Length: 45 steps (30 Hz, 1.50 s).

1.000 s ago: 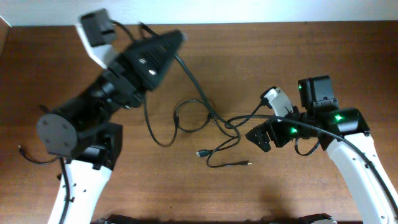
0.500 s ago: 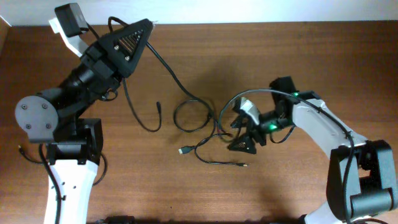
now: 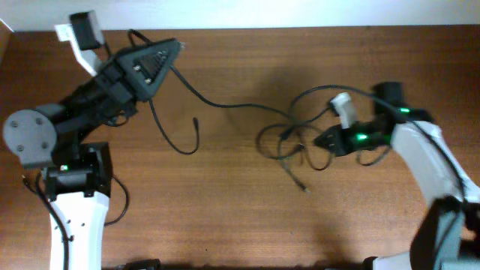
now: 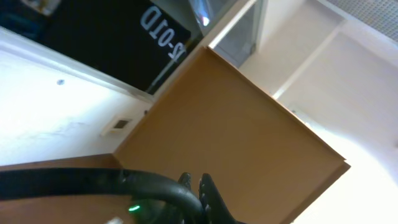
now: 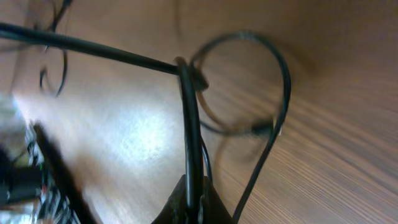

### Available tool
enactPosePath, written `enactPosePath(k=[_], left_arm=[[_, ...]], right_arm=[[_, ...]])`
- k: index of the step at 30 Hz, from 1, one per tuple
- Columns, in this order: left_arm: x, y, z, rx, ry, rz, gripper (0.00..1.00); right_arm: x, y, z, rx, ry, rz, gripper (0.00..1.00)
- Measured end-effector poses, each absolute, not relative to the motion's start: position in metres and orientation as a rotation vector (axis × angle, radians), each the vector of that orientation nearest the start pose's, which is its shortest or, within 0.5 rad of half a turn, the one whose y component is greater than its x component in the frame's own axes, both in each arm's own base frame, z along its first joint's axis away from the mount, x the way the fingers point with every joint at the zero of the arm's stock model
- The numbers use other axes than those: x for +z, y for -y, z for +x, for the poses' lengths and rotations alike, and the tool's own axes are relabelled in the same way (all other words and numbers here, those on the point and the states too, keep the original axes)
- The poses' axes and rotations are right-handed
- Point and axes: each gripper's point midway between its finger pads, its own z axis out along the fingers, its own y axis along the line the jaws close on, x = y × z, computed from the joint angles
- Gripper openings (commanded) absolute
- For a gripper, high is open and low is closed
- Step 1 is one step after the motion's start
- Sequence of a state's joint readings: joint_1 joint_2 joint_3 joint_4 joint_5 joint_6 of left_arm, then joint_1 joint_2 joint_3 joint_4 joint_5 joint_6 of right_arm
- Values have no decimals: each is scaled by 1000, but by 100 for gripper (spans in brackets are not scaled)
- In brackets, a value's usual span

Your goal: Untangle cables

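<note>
The right fingers (image 5: 211,208) are clenched on one of the thin black flexible cables (image 5: 189,124), with the knot just at their nine o'clock. The left fingers (image 3: 172,51), up by the twelve o'clock edge of the brown wooden bench (image 3: 225,217), look to be grasping a strand that runs to that same knot. I'd worry that pulling apart cinches the knot tighter, or drags a cable over that near edge. Plenty of bare room lies toward six o'clock.

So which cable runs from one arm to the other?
The long cable from the left gripper to the tangle at the right gripper; the other cable sags loose.
</note>
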State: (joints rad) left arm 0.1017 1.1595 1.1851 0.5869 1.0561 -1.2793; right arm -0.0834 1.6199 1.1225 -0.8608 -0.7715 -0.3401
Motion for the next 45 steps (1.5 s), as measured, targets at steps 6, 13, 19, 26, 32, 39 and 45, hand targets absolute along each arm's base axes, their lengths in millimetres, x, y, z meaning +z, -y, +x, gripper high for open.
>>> enactPosePath(k=[6, 13, 19, 26, 32, 39, 45], left_arm=[[507, 57, 314, -1380, -1459, 68, 0], [471, 0, 350, -1273, -1527, -112, 0], [325, -52, 425, -1233, -1805, -476, 0], [249, -197, 420, -489, -1740, -1118, 0], [264, -307, 361, -342, -1432, -1375, 89], [231, -299, 343, -410, -1468, -1564, 99], [213, -229, 354, -737, -1710, -1495, 99]], right_arm=[[143, 47, 314, 816, -2546, 191, 4], [148, 58, 303, 888, -2516, 307, 4], [148, 55, 301, 909, -2521, 315, 4], [148, 53, 299, 918, -2527, 322, 4], [148, 53, 299, 918, -2527, 322, 4], [148, 51, 296, 923, -2534, 303, 4], [148, 51, 296, 922, -2535, 299, 4]])
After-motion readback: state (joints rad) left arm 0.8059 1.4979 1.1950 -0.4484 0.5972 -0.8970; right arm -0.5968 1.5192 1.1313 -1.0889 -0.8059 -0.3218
